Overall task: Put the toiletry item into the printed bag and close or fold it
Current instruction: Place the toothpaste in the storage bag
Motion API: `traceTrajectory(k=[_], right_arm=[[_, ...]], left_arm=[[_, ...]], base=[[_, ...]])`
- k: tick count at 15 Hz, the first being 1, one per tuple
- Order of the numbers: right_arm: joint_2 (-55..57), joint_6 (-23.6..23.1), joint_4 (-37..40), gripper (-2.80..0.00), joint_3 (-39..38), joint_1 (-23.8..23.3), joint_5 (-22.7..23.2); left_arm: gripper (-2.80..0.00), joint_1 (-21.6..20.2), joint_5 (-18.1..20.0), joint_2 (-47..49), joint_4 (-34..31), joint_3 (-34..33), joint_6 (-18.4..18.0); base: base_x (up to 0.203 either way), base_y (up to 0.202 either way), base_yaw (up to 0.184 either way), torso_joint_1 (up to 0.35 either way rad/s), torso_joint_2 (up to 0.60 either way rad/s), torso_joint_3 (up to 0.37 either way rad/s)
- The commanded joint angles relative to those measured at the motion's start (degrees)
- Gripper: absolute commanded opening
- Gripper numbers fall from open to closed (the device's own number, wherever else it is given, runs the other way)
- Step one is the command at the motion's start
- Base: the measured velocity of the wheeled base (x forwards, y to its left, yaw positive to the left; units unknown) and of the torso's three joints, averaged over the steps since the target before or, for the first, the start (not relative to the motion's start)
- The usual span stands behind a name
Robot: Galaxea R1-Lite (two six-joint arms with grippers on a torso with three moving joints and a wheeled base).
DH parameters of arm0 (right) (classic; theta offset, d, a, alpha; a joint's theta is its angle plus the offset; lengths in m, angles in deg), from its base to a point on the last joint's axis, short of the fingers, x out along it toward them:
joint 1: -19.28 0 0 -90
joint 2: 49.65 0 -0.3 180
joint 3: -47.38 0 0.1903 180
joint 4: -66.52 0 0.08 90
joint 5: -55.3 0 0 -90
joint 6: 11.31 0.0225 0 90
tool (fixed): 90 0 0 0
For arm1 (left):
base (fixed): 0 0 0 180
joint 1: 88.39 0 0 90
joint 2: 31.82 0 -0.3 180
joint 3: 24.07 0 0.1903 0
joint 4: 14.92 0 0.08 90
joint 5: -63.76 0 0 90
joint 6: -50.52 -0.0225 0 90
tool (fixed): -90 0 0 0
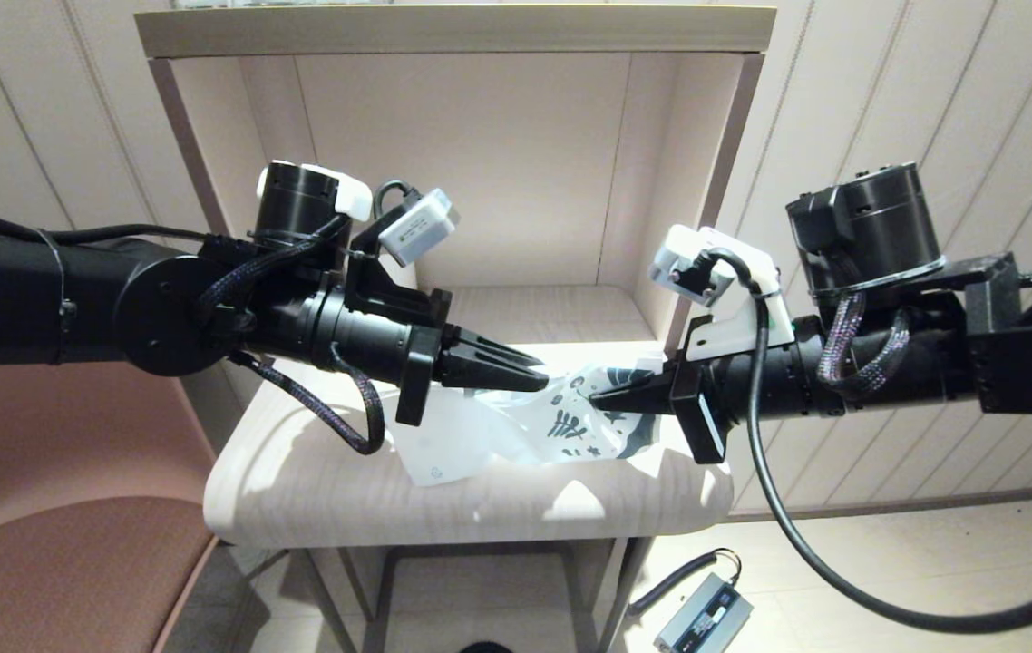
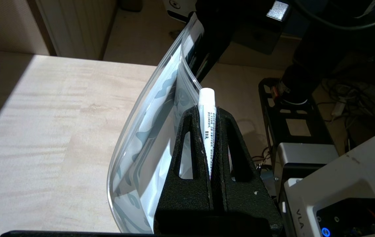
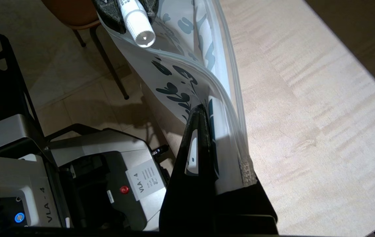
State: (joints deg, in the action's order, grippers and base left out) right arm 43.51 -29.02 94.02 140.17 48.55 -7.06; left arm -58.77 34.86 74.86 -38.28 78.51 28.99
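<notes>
The printed bag (image 1: 561, 426) hangs between both grippers above the light wooden table (image 1: 316, 481), its blue leaf prints toward the right. My left gripper (image 1: 539, 376) is shut on the toiletry item (image 2: 206, 98), a slim white tube whose capped end sticks out past the fingertips. In the left wrist view the tube sits just beside the bag's (image 2: 148, 131) bowed-open zip edge, on the outer side of one wall. My right gripper (image 1: 598, 397) is shut on the bag's printed end (image 3: 187, 56); the tube's cap (image 3: 141, 31) shows beyond it.
A shelf niche (image 1: 516, 181) rises behind the table, its side walls close to both arms. A brown seat (image 1: 53, 544) stands at the left. On the floor below right lies a small grey box (image 1: 702, 617) with a cable.
</notes>
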Motion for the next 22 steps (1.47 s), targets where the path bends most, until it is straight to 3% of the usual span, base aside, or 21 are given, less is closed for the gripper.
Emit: traceTrajectory(k=[1,5,9,14,18,22], right_arm=[[-0.3,-0.1,0.0,-2.80,-0.1,0.4,0.2],[-0.4,-0.1,0.0,-2.80,-0.3,0.4,0.2],[-1.5,0.0,0.0,-2.80,-0.4,0.1,0.3],[-2.0,-0.1,-0.1,-2.80,-0.9,0.4,0.1],[-3.2,0.0,-5.9,-2.80,-2.9,0.1,0.0],[-3.8,-0.7,-7.0,-2.80,-4.0,0.5,-0.5]], left_arm=[[-2.80,0.1,0.3,0.5,0.0,-0.2,-0.2],[-2.80,0.1,0.3,-0.1,0.2,0.1,-0.2],[-2.80,-3.9,0.6,-4.2,-0.2,2.0,0.8],[-2.80,-4.0,0.5,-4.0,-0.2,1.3,0.6],[-2.80,-4.0,0.5,-3.8,0.1,1.4,0.6],[-2.80,-4.0,0.4,-3.9,0.2,0.7,0.4]], base=[[0.000,0.000,0.000,0.000,0.00,0.000],[0.000,0.000,0.000,0.000,0.00,0.000],[0.000,0.000,0.000,0.000,0.00,0.000],[0.000,0.000,0.000,0.000,0.00,0.000],[0.000,0.000,0.000,0.000,0.00,0.000],[0.000,0.000,0.000,0.000,0.00,0.000]])
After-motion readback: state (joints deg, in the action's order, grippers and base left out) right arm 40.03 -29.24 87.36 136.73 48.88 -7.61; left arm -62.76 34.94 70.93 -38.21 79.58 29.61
